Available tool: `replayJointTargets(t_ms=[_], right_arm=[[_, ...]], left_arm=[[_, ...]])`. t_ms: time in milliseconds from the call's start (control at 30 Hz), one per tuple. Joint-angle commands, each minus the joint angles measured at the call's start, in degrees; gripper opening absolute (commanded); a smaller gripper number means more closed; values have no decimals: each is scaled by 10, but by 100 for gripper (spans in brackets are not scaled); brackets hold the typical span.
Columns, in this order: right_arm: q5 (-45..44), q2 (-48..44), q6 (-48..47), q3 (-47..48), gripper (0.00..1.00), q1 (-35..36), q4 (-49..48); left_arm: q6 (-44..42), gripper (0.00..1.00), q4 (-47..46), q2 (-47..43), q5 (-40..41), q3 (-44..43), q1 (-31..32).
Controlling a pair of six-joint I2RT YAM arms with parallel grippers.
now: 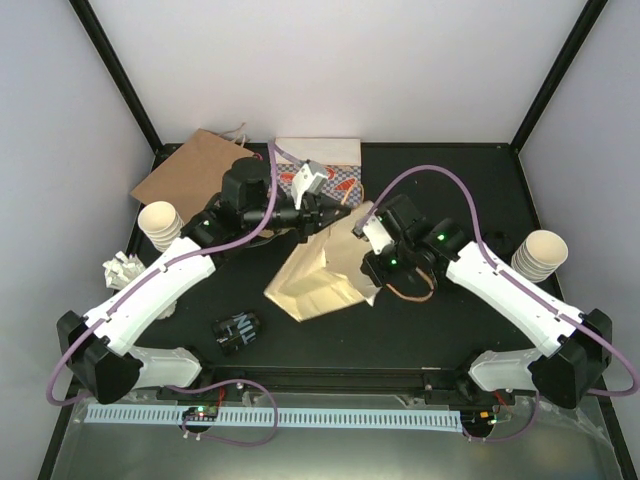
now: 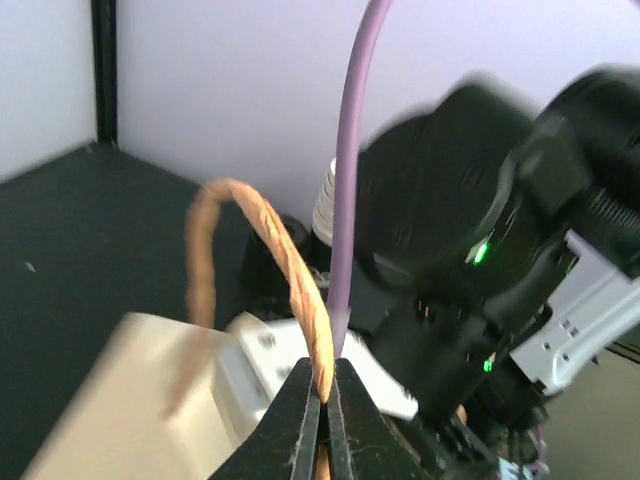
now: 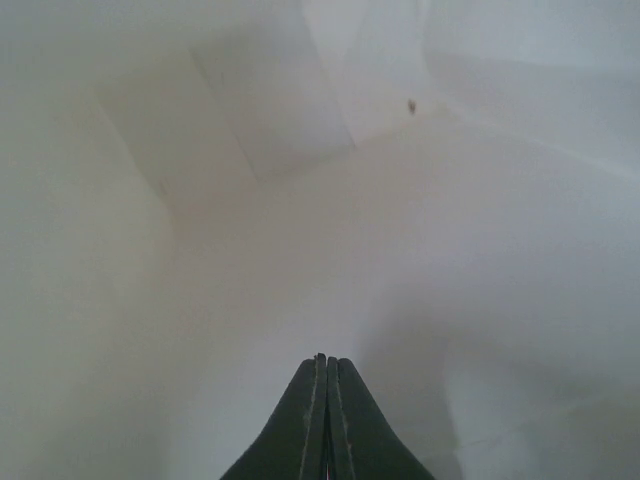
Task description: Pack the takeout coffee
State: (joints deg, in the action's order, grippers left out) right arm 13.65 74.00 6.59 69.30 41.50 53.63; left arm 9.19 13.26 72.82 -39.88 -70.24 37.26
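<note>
At the near edge: a small dark item (image 1: 237, 331) with pale markings lies on the black table (image 1: 450, 335), left of centre and well apart from both grippers; it's too small to name, and I can't call it the cup
Near left: a crumpled white wad (image 1: 120, 268) sits beside the left arm, out of play
Centre: the cream paper bag (image 1: 318, 285) hangs tilted by its handle, with its mouth on the side where the two arms meet
Left gripper: the left gripper (image 2: 324, 385) has its jaws clamped on the twisted brown handle (image 2: 265, 235), which arches up from the bag; by my read that's to keep the mouth raised and open
Right gripper: the right gripper (image 3: 322, 362) is in at the mouth, jaws pressed together with nothing between them and pale paper walls all round its camera
Takeout coffee: the takeout coffee doesn't show as a lidded cup in any view; if it's inside, the bag hides it, and I can't confirm that
Further back, both sides: the left cup stack (image 1: 162, 222) and the right cup stack (image 1: 540, 255), both lidless, stand outside the two arms, likely spares
Far edge: a flat brown bag (image 1: 185, 172) and a white patterned bag (image 1: 320, 160) lie at the back, untouched
</note>
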Motion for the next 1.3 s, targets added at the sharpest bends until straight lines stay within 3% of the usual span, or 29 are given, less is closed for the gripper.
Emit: replayJointTargets(t_ms=[0, 300, 700, 1033, 1267], right_arm=[[-19, -11, 6, -10, 1, 2, 35], [-37, -18, 1, -10, 1, 2, 42], [1, -43, -14, 0, 1, 34, -16], [11, 16, -17, -6, 1, 59, -10], [38, 39, 11, 18, 1, 63, -44]], left_arm=[[-33, 2, -27, -19, 38, -55, -1], [-49, 2, -16, -35, 67, -57, -5], [-20, 1, -52, -21, 4, -39, -4], [1, 2, -86, -18, -18, -32, -3], [-3, 1, -89, -1, -76, -32, 6]])
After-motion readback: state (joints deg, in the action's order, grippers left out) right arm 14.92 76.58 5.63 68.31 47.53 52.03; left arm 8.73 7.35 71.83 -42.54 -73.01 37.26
